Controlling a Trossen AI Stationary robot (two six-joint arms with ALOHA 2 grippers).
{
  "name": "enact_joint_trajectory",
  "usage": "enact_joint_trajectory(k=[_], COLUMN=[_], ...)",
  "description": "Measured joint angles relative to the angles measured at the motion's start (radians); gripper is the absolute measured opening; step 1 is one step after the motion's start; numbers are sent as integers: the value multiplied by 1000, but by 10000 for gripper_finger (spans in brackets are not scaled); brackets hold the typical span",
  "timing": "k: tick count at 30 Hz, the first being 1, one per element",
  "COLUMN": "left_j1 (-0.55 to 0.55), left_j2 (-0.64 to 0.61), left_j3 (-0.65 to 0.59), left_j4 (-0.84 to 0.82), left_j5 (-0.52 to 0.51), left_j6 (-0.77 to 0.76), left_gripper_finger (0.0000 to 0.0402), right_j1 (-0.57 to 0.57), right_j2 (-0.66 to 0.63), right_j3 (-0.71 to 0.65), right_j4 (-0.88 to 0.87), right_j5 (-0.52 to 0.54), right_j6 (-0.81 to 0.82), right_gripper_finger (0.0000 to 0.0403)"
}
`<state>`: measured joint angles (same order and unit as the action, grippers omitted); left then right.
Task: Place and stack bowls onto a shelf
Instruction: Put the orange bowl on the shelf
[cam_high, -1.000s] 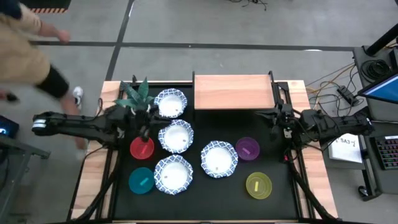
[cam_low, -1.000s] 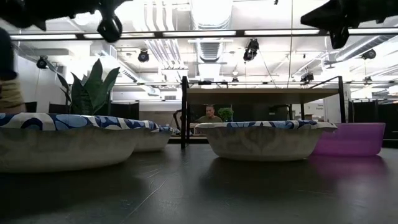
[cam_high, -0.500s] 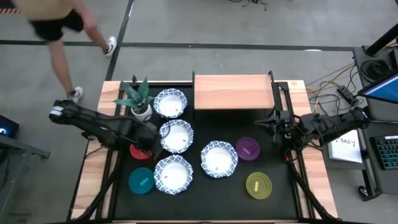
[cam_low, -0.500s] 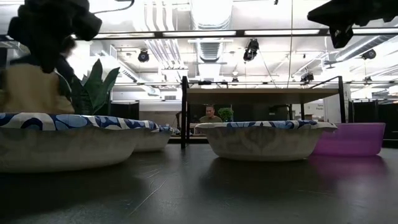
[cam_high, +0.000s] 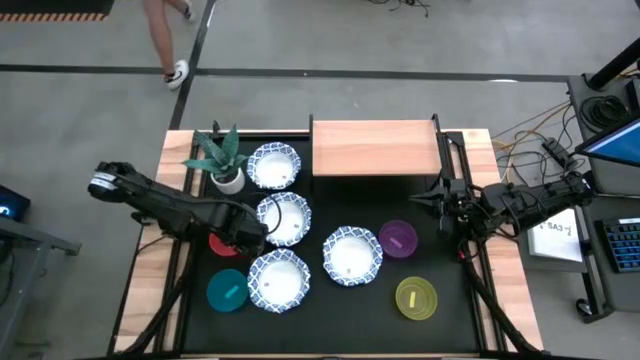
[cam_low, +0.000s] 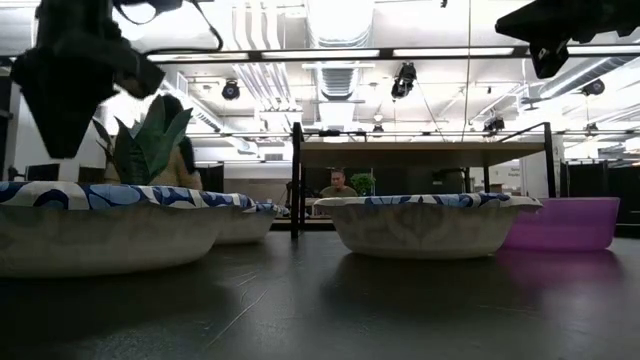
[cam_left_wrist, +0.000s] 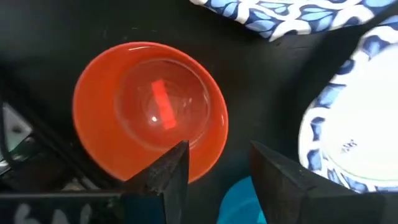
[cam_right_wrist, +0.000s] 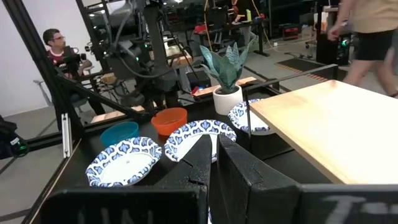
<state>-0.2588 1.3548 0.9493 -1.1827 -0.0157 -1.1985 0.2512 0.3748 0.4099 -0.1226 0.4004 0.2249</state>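
Four white bowls with blue rims (cam_high: 283, 218) rest on the black tabletop, along with a red bowl (cam_high: 220, 243), a teal bowl (cam_high: 227, 289), a purple bowl (cam_high: 398, 239) and a yellow-green bowl (cam_high: 416, 298). The light-wood shelf (cam_high: 376, 147) stands at the far edge with nothing on it. My left gripper (cam_high: 248, 238) is open and hovers above the red bowl (cam_left_wrist: 149, 118), over the side nearest the teal bowl (cam_left_wrist: 242, 199). My right gripper (cam_high: 438, 205) is shut and empty, in the air right of the purple bowl.
A white pot with a green spiky plant (cam_high: 220, 162) stands at the far left, beside the farthest white bowl (cam_high: 274, 165). The shelf's thin dark legs (cam_low: 296, 180) rise behind the bowls. A person's legs (cam_high: 165, 35) show on the floor beyond the table.
My left gripper has swung toward the table's near edge and come down, from near the plant to above the red bowl. The person behind the table's far left has walked away.
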Motion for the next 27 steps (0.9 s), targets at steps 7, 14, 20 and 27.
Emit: enact_joint_trajectory(k=[7,14,20,27], left_j1=[0,0,0,-13], left_j2=[-1,-2,-2,-2], left_j3=[-125,-218,-235,-207], left_j4=[194,291,302,292], left_j5=[-1,-1,-2,-1], left_j6=[-22,-58,-59,-37], left_gripper_finger=[135,106,51,5], right_j1=[0,0,0,0], right_j2=[0,0,0,0], right_j3=[0,0,0,0], right_j4=[0,0,0,-7], right_j5=[0,0,0,0], right_j6=[1,2,3,66], right_gripper_finger=[16,16,16,16])
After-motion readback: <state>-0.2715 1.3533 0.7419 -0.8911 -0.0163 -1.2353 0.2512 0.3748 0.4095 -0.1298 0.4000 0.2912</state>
